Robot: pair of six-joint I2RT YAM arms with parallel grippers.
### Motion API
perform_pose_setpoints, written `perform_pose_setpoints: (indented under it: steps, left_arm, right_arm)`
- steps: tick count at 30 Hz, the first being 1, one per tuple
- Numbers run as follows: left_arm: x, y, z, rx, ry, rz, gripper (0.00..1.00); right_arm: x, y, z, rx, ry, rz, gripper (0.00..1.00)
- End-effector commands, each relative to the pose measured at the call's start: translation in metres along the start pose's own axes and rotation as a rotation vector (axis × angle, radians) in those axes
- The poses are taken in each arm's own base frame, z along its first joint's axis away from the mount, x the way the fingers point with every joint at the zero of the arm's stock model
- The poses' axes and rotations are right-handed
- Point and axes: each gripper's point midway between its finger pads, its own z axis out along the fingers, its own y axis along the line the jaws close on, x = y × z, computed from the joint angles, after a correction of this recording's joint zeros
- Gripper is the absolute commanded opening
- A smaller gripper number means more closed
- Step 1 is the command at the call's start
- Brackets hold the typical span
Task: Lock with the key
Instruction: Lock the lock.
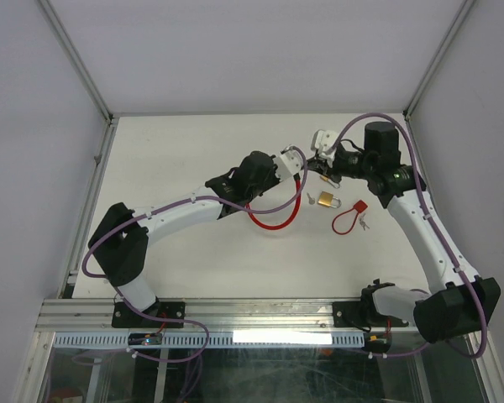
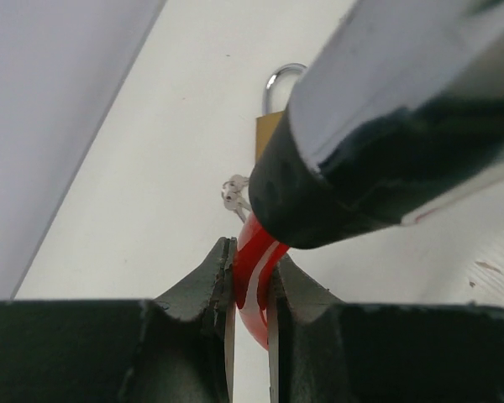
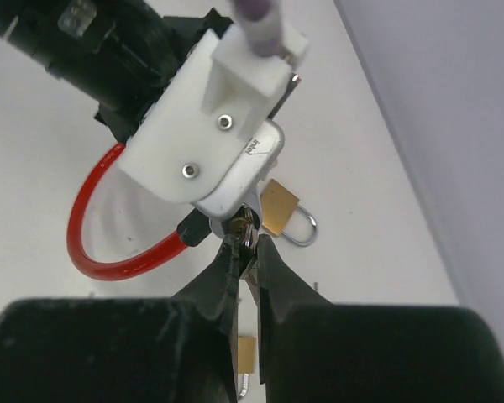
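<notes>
Right of centre on the table (image 1: 193,151), a brass padlock (image 1: 325,200) lies flat. A loose key (image 1: 309,199) is just beside it on the left, and a thin red loop (image 1: 359,205) with small keys lies near it on the right.

Left of these, the bright red cable (image 1: 273,222) curves in a wide bow out from the left gripper (image 1: 294,161). That gripper's fingers (image 2: 223,269) are pressed onto the cable, pinching it between them.

Farther on, nearer the far edge, the right gripper (image 1: 322,159) meets the left one tip to tip. Its jaws are squeezed together on a small silver key (image 3: 245,225), which sits between its fingertips, just beside the cable's black end.
</notes>
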Motion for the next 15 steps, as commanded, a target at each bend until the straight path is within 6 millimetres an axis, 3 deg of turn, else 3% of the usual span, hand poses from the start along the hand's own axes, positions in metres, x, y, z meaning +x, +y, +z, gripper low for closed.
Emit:
perform_pose_setpoints:
  steps: [1, 6, 15]
  left_arm:
    - [-0.045, 0.000, -0.018, 0.095, -0.140, -0.041, 0.00]
    - [-0.035, -0.006, -0.024, 0.159, -0.128, -0.014, 0.00]
    - [0.007, -0.013, -0.033, 0.182, -0.061, 0.008, 0.00]
  right_arm:
    - [0.002, -0.009, -0.013, 0.033, 0.056, -0.406, 0.00]
    - [0.006, -0.008, -0.019, -0.005, 0.105, -0.444, 0.00]
    - [0.004, -0.007, -0.046, -0.072, 0.046, -0.381, 0.00]
